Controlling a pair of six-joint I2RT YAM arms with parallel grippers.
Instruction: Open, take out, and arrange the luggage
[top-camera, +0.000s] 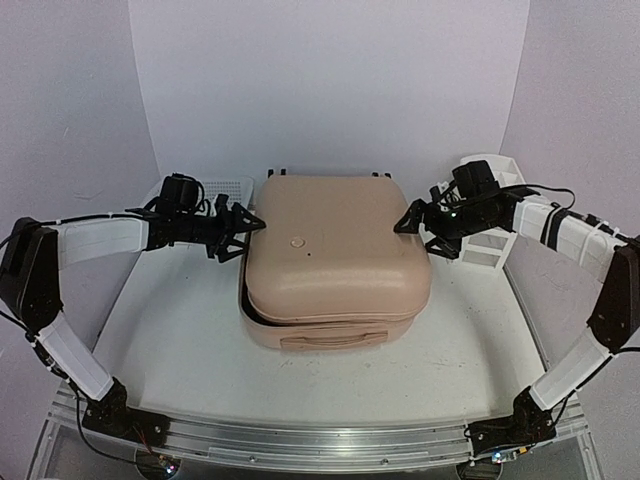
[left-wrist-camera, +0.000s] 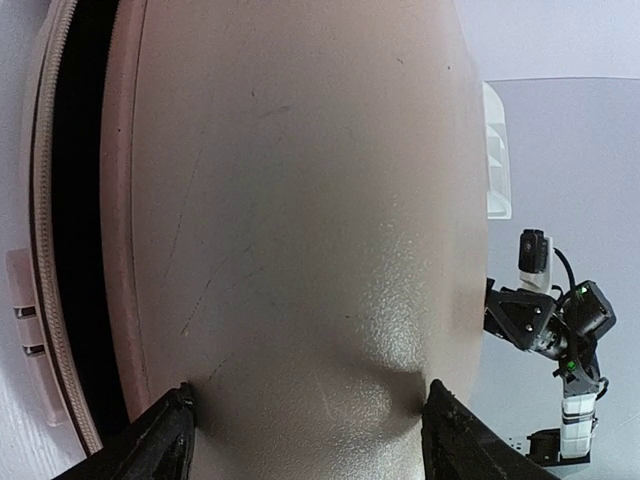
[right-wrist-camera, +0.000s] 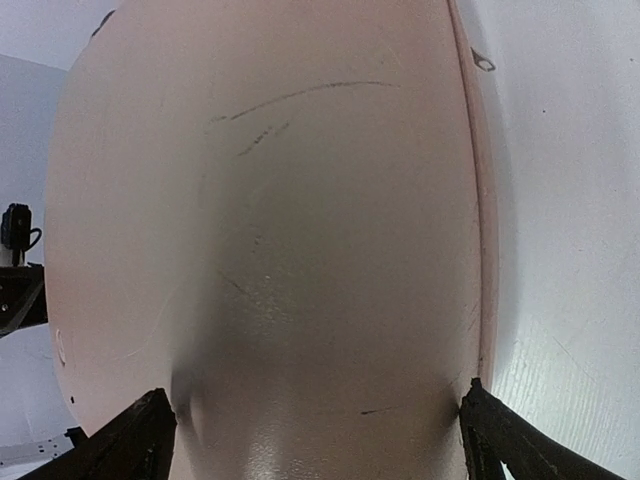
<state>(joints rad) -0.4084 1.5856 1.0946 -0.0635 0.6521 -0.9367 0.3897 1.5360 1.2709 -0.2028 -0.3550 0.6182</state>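
Two Tools Being Held Open Against One Luggage

One luggage (top-camera: 335, 255) is being seen lying flat at mid-table (top-camera: 180, 350), its long axis running near to far, with the wheels pointing away and the handle face pointing toward the arm bases. The left tool (top-camera: 243, 232) and right tool (top-camera: 408, 218) are being held wide open at its sides, gripping nothing; contact cannot be told.

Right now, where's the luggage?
Top view: the luggage lies mid-table, lid slightly ajar, flanked by the open left gripper and open right gripper.
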